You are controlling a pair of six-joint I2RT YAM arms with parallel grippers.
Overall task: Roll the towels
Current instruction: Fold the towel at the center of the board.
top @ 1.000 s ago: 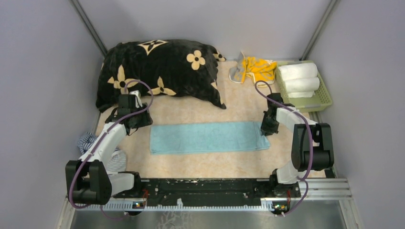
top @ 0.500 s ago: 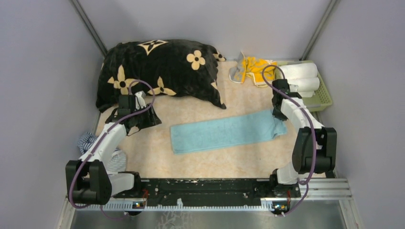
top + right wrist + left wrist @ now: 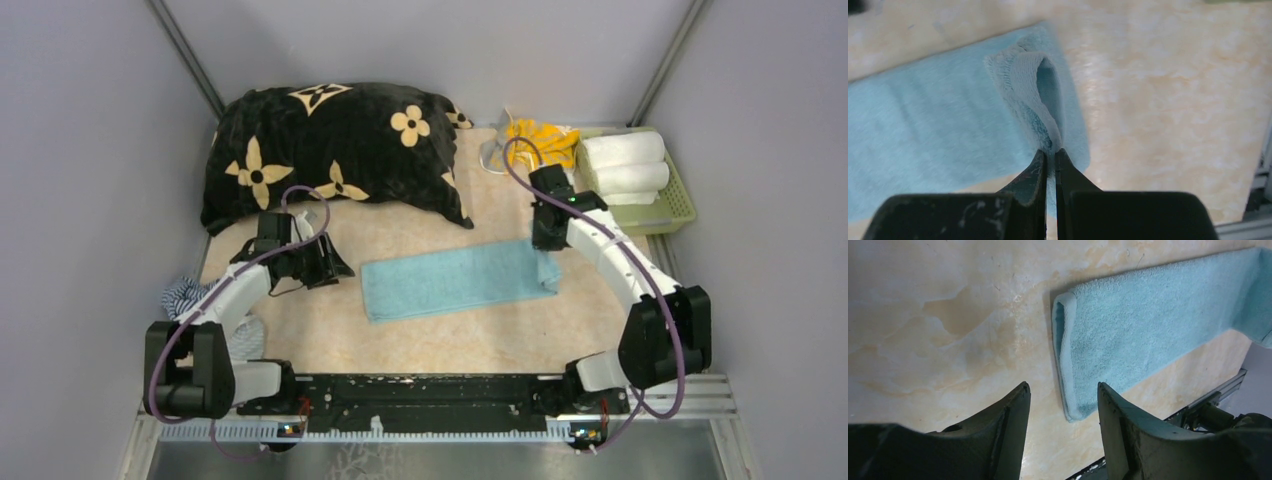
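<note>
I'm starting the roll, I judge: the light blue towel (image 3: 455,280) lies mid counter (image 3: 430,340). My right claw (image 3: 1050,150) pinches its 3 o'clock end into a curl; left claw (image 3: 1062,390) hangs wide, empty, at 9 o'clock. Next, fold that end left over the towel.

No words, numbers or signs can be read in any view. The black cushion (image 3: 330,150) has only cream flower shapes, no letters. The light blue towel (image 3: 455,280) shows no tag. Tiny white specks on the black bar (image 3: 430,390) may be just scratches.
</note>
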